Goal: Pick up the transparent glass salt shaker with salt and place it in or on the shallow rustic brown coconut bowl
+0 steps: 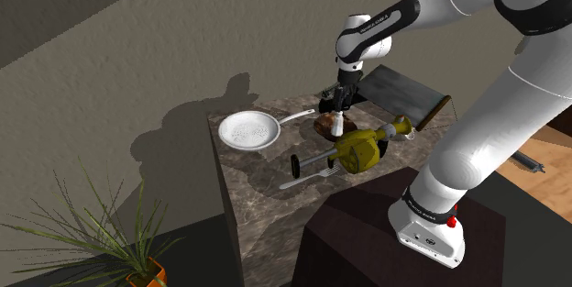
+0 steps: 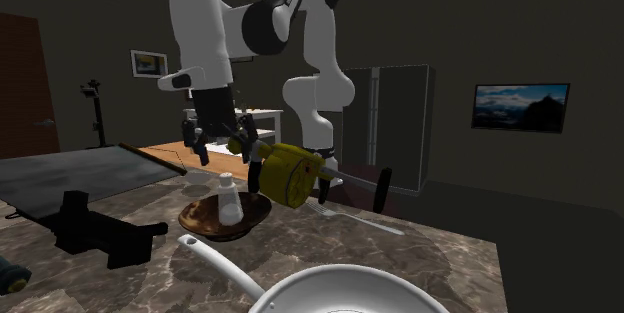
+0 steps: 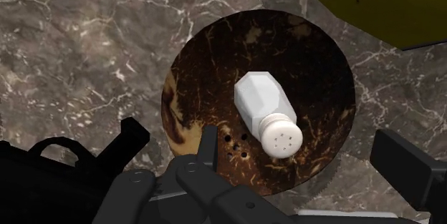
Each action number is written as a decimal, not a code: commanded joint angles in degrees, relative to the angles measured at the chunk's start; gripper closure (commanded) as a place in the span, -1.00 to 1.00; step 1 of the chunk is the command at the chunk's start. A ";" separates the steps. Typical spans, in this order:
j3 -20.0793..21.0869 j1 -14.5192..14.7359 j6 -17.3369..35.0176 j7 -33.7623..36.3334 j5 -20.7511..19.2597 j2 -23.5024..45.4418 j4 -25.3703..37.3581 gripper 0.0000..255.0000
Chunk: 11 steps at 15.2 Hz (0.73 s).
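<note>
The salt shaker [image 3: 263,108], pale with a white perforated cap, stands upright inside the shallow brown bowl [image 3: 208,51]. The shoulder view has the shaker [image 1: 337,126] in the bowl [image 1: 323,129] near the counter's far side. My gripper [image 2: 218,145] hangs open a short way above the shaker [image 2: 230,201], touching neither it nor the bowl [image 2: 200,221]. Nothing is between the fingers. In the wrist view the gripper [image 3: 304,158] looks straight down on the shaker's cap.
A yellow tool [image 1: 359,150] lies right beside the bowl. A white frying pan [image 1: 249,131], a fork [image 1: 307,179] and a black object [image 2: 90,229] also lie on the marble counter [image 1: 266,203]. A dark flat tray [image 1: 403,93] sits behind. A potted plant [image 1: 119,248] stands on the floor.
</note>
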 commanded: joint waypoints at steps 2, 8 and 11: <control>0.20 -0.06 -5.24 0.47 -0.54 -2.11 3.17 -1.00; 0.28 -0.08 -6.85 0.59 -0.67 -2.69 4.22 -1.00; 0.28 -0.08 -6.85 0.59 -0.67 -2.69 4.22 -1.00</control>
